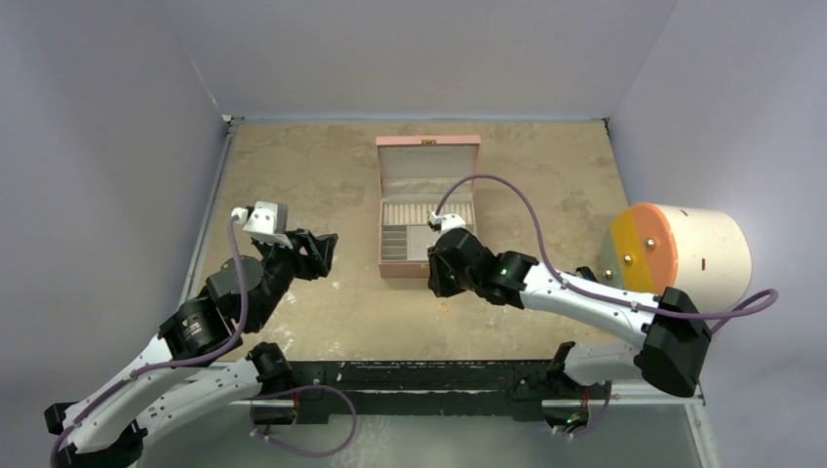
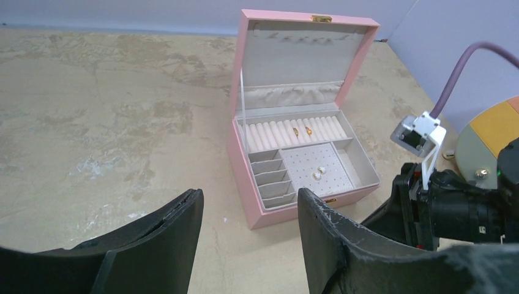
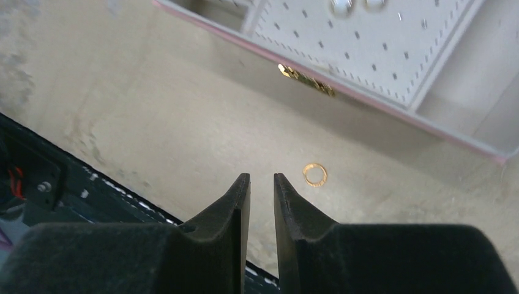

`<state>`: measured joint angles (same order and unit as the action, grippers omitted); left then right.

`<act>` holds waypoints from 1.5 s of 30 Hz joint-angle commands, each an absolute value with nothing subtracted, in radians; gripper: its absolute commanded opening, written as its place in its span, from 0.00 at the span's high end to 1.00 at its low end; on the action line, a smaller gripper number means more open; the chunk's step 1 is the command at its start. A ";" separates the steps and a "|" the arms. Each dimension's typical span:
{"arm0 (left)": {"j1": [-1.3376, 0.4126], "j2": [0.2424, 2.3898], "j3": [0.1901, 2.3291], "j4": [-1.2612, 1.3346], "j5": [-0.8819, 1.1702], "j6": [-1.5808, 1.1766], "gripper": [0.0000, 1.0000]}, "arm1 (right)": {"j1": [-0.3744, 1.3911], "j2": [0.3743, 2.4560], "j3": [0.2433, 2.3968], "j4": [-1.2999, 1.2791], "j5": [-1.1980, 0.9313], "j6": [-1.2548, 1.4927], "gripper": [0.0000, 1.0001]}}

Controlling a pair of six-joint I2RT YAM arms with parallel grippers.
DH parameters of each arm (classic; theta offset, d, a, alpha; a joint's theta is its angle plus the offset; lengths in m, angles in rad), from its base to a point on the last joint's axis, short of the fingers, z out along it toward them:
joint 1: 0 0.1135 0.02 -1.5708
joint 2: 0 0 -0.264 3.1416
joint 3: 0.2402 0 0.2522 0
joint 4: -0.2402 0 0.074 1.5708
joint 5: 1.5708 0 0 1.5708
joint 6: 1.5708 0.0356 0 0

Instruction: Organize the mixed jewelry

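R gripper (image 3: 262,179) barely ajar, empty, near gold ring (image 3: 315,174) on tabletop (image 3: 183,128); L gripper (image 2: 250,199) wide apart, empty

Soft, even light, weak shadows on the table (image 1: 293,195), no glare; the right gripper (image 3: 261,179) looks slightly blurred.

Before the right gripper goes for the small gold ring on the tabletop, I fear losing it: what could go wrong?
The small gold ring lies flat, beside the right gripper's narrow gap: closing now would likely miss. Its fingertips might flick the thin ring away. The pink jewelry box stands close and could get nudged.
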<state>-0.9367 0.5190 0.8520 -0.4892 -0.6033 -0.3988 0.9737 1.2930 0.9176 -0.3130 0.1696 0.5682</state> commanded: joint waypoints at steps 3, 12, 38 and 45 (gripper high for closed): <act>-0.929 0.539 0.849 -0.471 -0.611 -0.372 0.42 | 1.005 1.225 0.777 -0.314 0.280 0.812 0.77; -0.922 0.548 0.851 -0.475 -0.609 -0.372 0.42 | 1.024 1.249 0.724 -0.308 0.393 0.996 0.76; -0.922 0.536 0.853 -0.479 -0.603 -0.379 0.42 | 1.096 1.485 0.817 -0.431 0.511 1.171 0.76; -0.922 0.532 0.852 -0.480 -0.603 -0.379 0.42 | 1.097 1.498 0.826 -0.431 0.513 1.203 0.76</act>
